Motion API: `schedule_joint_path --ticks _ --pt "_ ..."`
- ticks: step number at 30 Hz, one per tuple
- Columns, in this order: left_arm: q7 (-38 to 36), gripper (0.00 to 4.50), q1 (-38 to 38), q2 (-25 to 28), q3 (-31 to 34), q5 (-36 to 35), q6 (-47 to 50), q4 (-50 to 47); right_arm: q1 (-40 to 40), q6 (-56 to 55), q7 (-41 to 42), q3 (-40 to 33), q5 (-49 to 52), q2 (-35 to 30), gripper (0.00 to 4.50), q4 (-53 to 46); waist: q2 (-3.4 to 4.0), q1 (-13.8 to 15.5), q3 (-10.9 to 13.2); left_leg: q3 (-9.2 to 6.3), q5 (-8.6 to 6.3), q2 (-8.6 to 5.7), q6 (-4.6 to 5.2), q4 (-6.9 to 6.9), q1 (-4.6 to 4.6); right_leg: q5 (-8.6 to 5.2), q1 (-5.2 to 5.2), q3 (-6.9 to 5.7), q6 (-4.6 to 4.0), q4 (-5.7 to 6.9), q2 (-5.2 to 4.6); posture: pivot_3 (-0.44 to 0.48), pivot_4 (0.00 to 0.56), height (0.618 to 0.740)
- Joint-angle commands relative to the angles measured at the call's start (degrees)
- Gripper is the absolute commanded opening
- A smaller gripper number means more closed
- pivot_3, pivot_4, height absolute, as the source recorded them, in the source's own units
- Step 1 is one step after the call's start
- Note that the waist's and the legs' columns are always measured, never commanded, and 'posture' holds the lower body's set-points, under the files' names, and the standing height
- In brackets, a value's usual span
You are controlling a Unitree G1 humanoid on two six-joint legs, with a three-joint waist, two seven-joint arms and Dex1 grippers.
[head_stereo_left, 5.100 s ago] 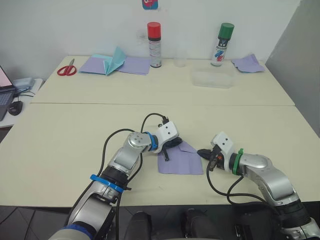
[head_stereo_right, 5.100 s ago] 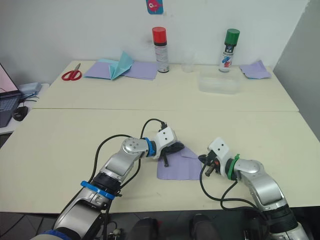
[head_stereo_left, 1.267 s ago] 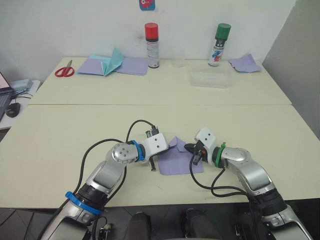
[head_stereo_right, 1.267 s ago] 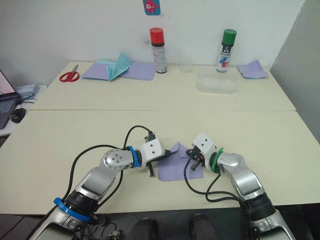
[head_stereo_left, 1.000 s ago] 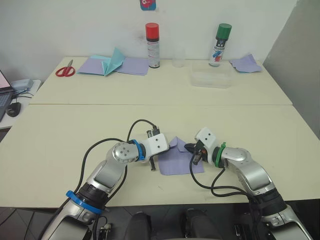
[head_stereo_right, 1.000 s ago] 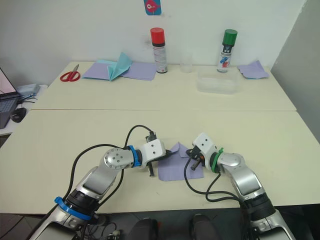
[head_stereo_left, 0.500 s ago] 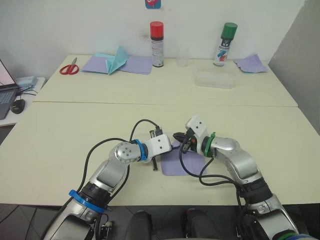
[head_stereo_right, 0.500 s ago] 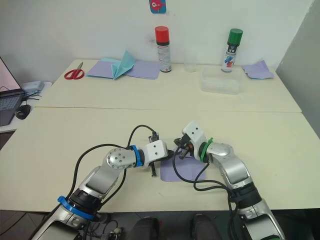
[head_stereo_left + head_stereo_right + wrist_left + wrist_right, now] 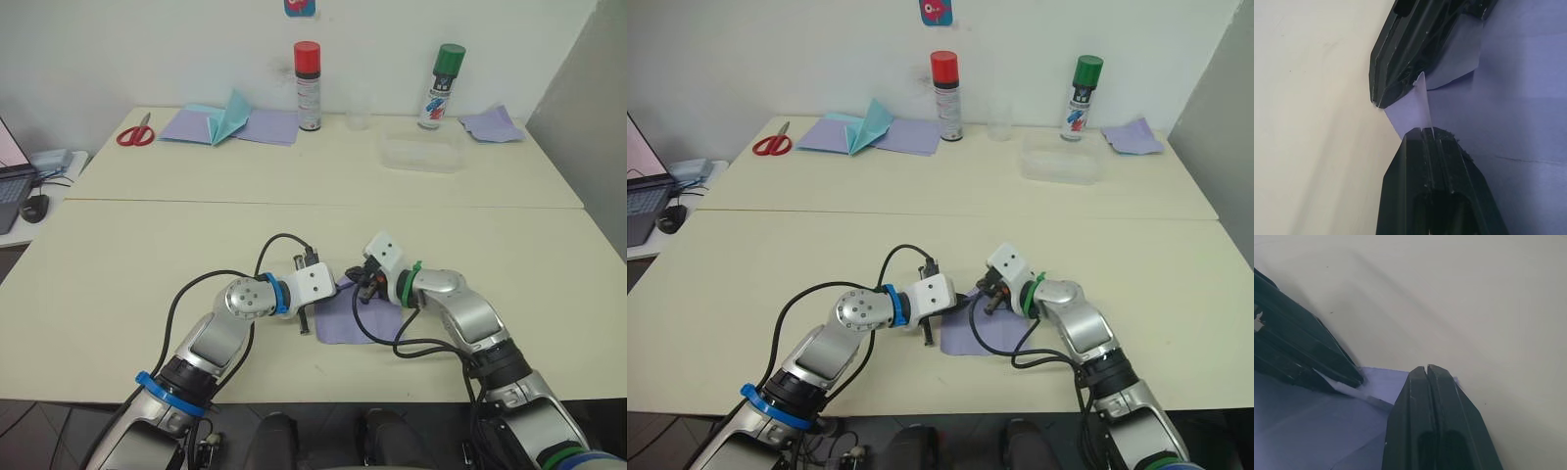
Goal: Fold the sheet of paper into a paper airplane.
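**At the worktop's near edge: two grippers on one corner**

Near the front edge of the worktop (image 9: 118, 294) lay the sheet of paper (image 9: 355, 321), one lilac square, thin and limp, likely to buckle or slip unless taken at a corner; the left gripper (image 9: 1422, 132) was clenched on its lifted corner; the right gripper (image 9: 1427, 369) pressed there with fingers together; along the far edge stood two spray cans, one red-capped (image 9: 308, 86), one green-capped (image 9: 446, 86).

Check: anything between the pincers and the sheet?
Nothing visible. Both pincers are already at the sheet's far left corner: the left pincer is shut on a raised flap, and the right pincer is shut with its tip on the paper beside it.
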Motion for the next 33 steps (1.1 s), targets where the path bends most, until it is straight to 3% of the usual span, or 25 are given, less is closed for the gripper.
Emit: schedule_joint_path --ticks 1,10,13,19,24,28,33 --pt "-0.52 0.03 0.23 0.63 -1.41 1.7 -1.38 1.96 1.49 -0.6 -0.01 0.28 -0.29 0.33 0.0 1.13 0.0 -0.01 0.0 0.0 0.0 0.0 0.0 0.0 0.0 0.0 0.0 0.0 0.0 0.0 0.01 0.0 0.15 0.74" --pt "-4.86 0.03 -0.71 1.98 -0.77 -0.4 -3.95 0.69 3.5 -1.92 -0.8 -0.15 -0.76 0.85 0.0 2.66 0.01 -0.17 -0.02 0.01 0.0 0.0 0.0 0.0 0.04 0.0 0.01 0.0 0.0 0.01 0.08 0.0 0.15 0.74" --pt "-6.48 0.77 -0.24 3.1 -0.23 -1.5 -3.67 -1.86 3.73 -1.86 -0.85 -0.22 -0.85 1.0 0.0 2.41 0.01 -0.21 -0.02 0.01 -0.01 0.0 0.0 -0.05 0.03 -0.04 0.0 0.0 -0.07 0.01 0.1 0.0 0.15 0.74" --pt "-12.57 2.65 2.3 7.3 8.71 -14.95 9.05 -12.78 3.35 -2.15 -0.59 -0.18 -0.97 1.2 0.0 2.72 0.0 -0.29 0.0 0.0 -0.01 0.03 0.0 -0.11 -0.01 -0.08 -0.09 0.0 -0.13 0.06 0.12 0.0 0.15 0.74" --pt "-10.75 4.26 2.59 8.25 17.67 -22.84 16.97 -10.98 3.53 -2.2 -0.27 0.04 -1.01 0.98 0.0 2.16 0.01 -0.26 0.0 -0.07 -0.01 0.02 0.0 -0.07 0.02 -0.09 -0.08 -0.04 -0.15 0.08 0.12 0.0 0.15 0.74" --pt "-7.23 4.09 1.49 4.97 19.64 -25.51 19.4 -9.84 4.66 -1.89 0.47 0.64 -0.96 0.36 0.0 0.48 0.01 -0.13 0.0 -0.05 -0.01 0.02 0.01 -0.07 0.0 -0.09 -0.07 -0.06 -0.14 0.08 0.09 0.0 0.15 0.74" --pt "-3.22 2.69 0.18 0.4 17.28 -24.26 19.06 -8.59 5.41 -2.01 0.55 0.95 -1.14 -0.14 0.0 -0.02 -0.03 -0.1 0.01 -0.01 -0.01 -0.02 0.0 -0.08 -0.07 -0.09 -0.07 -0.02 -0.07 0.01 0.05 0.0 0.15 0.74"
